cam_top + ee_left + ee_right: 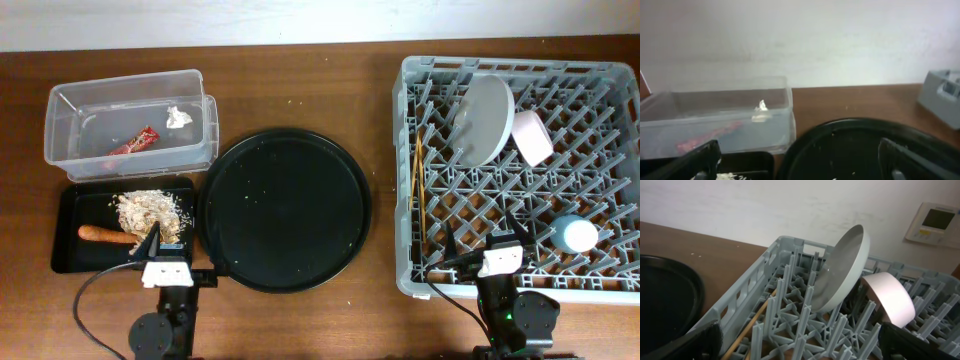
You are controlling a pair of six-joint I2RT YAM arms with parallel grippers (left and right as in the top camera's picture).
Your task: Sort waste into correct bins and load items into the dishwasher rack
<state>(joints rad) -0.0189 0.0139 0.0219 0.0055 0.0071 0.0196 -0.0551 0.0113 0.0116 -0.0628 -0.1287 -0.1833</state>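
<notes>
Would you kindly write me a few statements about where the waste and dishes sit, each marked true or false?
1. The red snack wrapper lies in the clear tub. True.
2. The carrot lies in the clear tub too. False: it lies in the shallow black tray, beside the food scraps.
3. The plate stands on edge in the dishwasher rack. True.
4. The light-blue cup stands in the shallow black tray. False: it sits inside the dishwasher rack.
5. The left gripper and right gripper are open and empty. True.
</notes>
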